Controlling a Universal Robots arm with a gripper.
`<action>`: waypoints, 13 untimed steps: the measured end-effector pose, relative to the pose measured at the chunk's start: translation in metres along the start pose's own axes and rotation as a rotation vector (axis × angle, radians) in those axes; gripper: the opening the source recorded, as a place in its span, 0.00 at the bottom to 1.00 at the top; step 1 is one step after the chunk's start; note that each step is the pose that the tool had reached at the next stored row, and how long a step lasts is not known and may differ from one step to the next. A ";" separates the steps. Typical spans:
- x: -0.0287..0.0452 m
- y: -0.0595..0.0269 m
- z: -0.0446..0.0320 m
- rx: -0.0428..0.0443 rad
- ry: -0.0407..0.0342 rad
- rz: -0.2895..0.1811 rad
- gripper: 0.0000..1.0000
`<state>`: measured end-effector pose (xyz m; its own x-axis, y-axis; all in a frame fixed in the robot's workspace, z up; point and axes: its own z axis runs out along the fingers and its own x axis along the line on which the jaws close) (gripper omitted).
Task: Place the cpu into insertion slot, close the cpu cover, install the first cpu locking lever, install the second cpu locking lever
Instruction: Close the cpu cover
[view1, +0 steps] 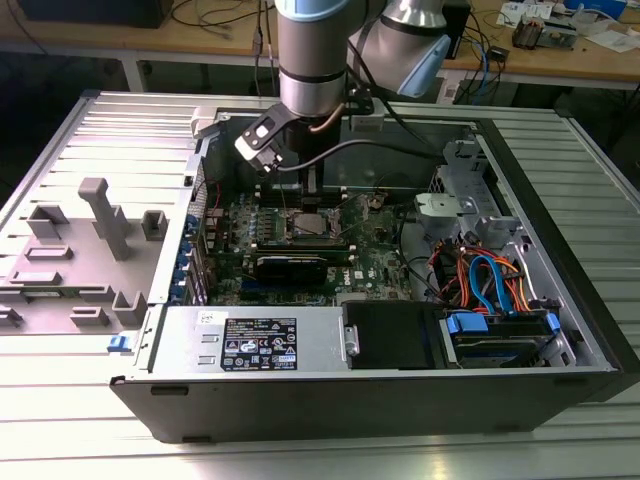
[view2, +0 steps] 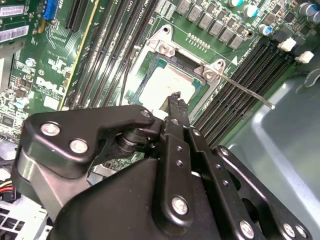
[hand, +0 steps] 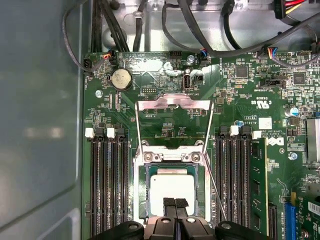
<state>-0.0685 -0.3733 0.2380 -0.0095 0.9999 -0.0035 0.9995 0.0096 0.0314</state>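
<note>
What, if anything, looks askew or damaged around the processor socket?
Nothing looks damaged. The cpu lies flat and square in the insertion slot. The cpu cover stands open, tipped away from the slot, and a thin locking lever sticks out unlatched on each side of it. The gripper hangs over the cpu's edge.

Your arm (view1: 318, 60) hangs straight down from above. At its end your gripper (hand: 175, 201) points downward, the two slim black fingers (view2: 173, 120) pressed flat against each other, tips level.
</note>
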 end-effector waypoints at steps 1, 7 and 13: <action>0.0000 0.0005 -0.0007 0.0046 -0.0001 -0.005 0.11; 0.0000 0.0011 -0.0178 0.0059 -0.0005 -0.005 0.11; -0.0001 0.0014 -0.0266 0.0060 -0.0006 -0.005 0.11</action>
<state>-0.0679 -0.3733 0.2646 -0.0142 0.9999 -0.0042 0.9996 0.0143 0.0254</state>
